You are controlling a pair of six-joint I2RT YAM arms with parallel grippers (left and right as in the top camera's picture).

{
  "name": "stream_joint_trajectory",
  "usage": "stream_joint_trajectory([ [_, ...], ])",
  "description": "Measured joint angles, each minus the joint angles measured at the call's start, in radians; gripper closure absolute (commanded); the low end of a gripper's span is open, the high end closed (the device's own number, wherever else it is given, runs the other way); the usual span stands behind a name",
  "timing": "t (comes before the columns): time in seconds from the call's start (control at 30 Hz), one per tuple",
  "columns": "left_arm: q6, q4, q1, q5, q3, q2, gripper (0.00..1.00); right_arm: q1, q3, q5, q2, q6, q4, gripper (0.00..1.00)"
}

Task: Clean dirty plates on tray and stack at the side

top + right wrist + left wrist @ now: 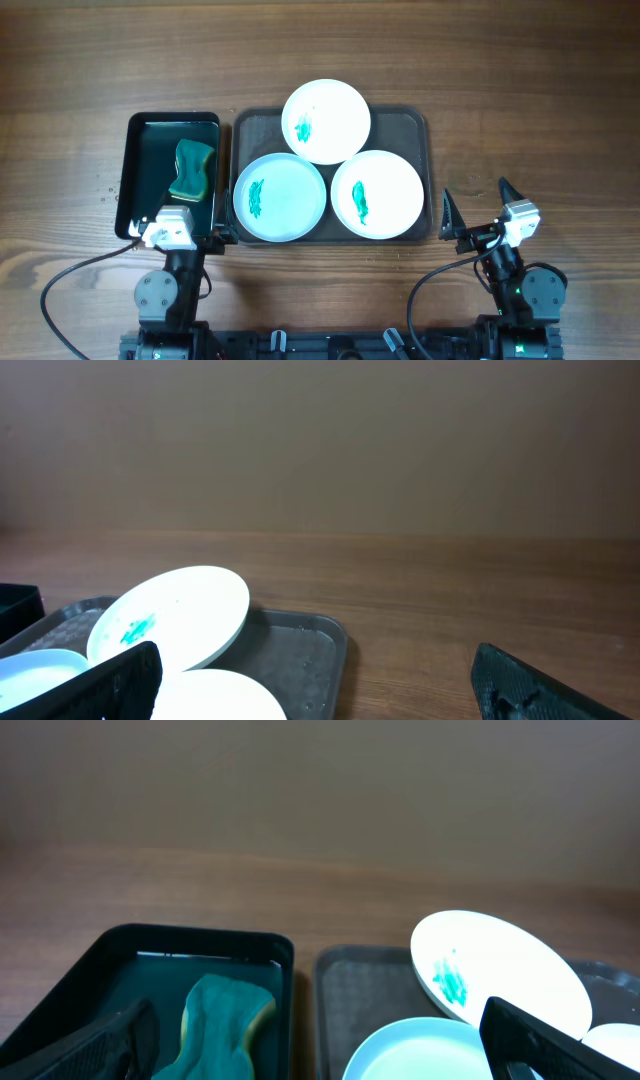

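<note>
Three white plates with green-teal smears lie on the dark tray [415, 125]: one at the back [326, 120], resting on the other two, one front left [280, 197], one front right [377, 193]. My left gripper [172, 232] is open and empty at the near end of the black tray, just short of the sponge. My right gripper [477, 212] is open and empty to the right of the dark tray's near corner. The left wrist view shows the back plate [495, 965] and front left plate [420, 1050]. The right wrist view shows the back plate [170, 615] and the tray [310, 650].
A smaller black tray [135, 160] left of the dark tray holds a green sponge [192, 168], also in the left wrist view [225, 1020]. Bare wooden table [530, 110] lies all around, to the right and behind.
</note>
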Motion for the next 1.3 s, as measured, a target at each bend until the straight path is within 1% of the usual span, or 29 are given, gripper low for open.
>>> stream_joint_trajectory([
  [0.07, -0.012, 0.029, 0.0, 0.026, -0.001, 0.0, 0.0, 0.0, 0.0, 0.0, 0.0, 0.0, 0.0, 0.0],
  [0.1, -0.036, 0.038, 0.0, 0.071, -0.001, 0.0, 0.0, 0.0, 0.0, 0.0, 0.0, 0.0, 0.0, 0.0],
  [0.2, -0.107, 0.121, 0.0, 0.266, -0.005, 0.002, 0.0, 0.0, 0.0, 0.0, 0.0, 0.0, 0.0, 0.0],
  [0.27, -0.135, 0.178, 0.0, 0.362, -0.005, 0.002, 0.0, 0.0, 0.0, 0.0, 0.0, 0.0, 0.0, 0.0],
  [0.33, -0.153, 0.23, 0.0, 0.423, -0.006, 0.002, 0.0, 0.0, 0.0, 0.0, 0.0, 0.0, 0.0, 0.0],
  [0.43, -0.169, 0.314, 0.0, 0.476, -0.006, 0.002, 0.0, 0.0, 0.0, 0.0, 0.0, 0.0, 0.0, 0.0],
  [0.6, -0.179, 0.349, 0.0, 0.509, -0.006, 0.002, 0.0, 0.0, 0.0, 0.0, 0.0, 0.0, 0.0, 0.0],
  [0.7, -0.185, 0.421, 0.0, 0.508, -0.007, 0.002, 0.0, 0.0, 0.0, 0.0, 0.0, 0.0, 0.0, 0.0],
  [0.8, -0.188, 0.495, 0.0, 0.481, -0.005, 0.002, 0.0, 0.0, 0.0, 0.0, 0.0, 0.0, 0.0, 0.0],
  [0.9, -0.188, 0.501, 0.0, 0.42, 0.013, 0.006, 0.0, 0.0, 0.0, 0.0, 0.0, 0.0, 0.0, 0.0],
  [1.0, -0.187, 0.453, 0.0, 0.36, 0.088, 0.06, 0.0, 0.0, 0.0, 0.0, 0.0, 0.0, 0.0, 0.0],
  [1.07, -0.19, 0.334, 0.0, 0.319, 0.211, 0.158, 0.0, 0.0, 0.0, 0.0, 0.0, 0.0, 0.0, 0.0],
  [1.13, -0.192, 0.137, 0.0, 0.295, 0.391, 0.31, 0.0, 0.0, 0.0, 0.0, 0.0, 0.0, -0.001, 0.0],
  [1.2, -0.187, -0.027, 0.0, 0.293, 0.564, 0.485, 0.0, 0.0, 0.0, 0.0, 0.002, 0.0, 0.0, 0.0],
  [1.23, -0.187, -0.092, 0.0, 0.309, 0.639, 0.564, 0.0, 0.0, 0.0, 0.0, 0.002, 0.0, 0.0, 0.0],
  [1.3, -0.185, -0.151, 0.0, 0.354, 0.784, 0.735, 0.0, 0.0, 0.0, 0.0, 0.002, 0.0, 0.0, 0.0],
])
